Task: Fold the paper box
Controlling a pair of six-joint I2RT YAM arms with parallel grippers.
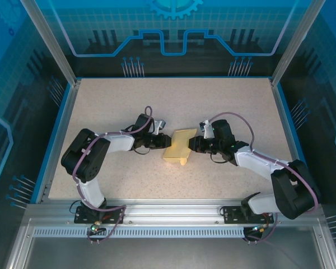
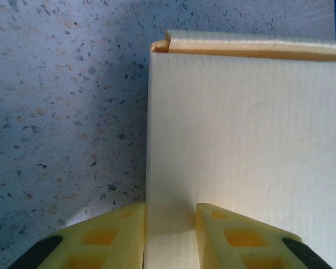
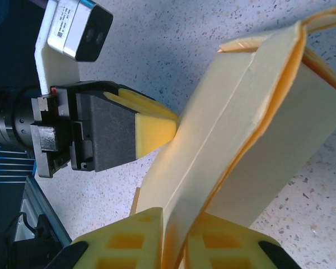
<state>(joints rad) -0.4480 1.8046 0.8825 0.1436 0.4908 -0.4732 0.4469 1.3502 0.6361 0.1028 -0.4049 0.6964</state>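
The paper box (image 1: 178, 147) is a pale yellow, partly folded cardboard piece lying mid-table between both arms. My left gripper (image 1: 163, 143) meets its left side. In the left wrist view a broad flat panel of the box (image 2: 246, 129) fills the gap between the yellow fingers (image 2: 109, 238), and my left gripper (image 2: 171, 227) is opening at that edge. My right gripper (image 1: 192, 143) holds the right side. The right wrist view shows my right gripper (image 3: 182, 238) pinching layered, curved panels of the box (image 3: 252, 129). The left gripper's fingertip (image 3: 157, 131) is at the box's left side.
The speckled table (image 1: 157, 101) has blue edging and transparent blue walls on three sides. An aluminium rail (image 1: 168, 213) carries the arm bases at the near edge. Open tabletop lies behind and in front of the box.
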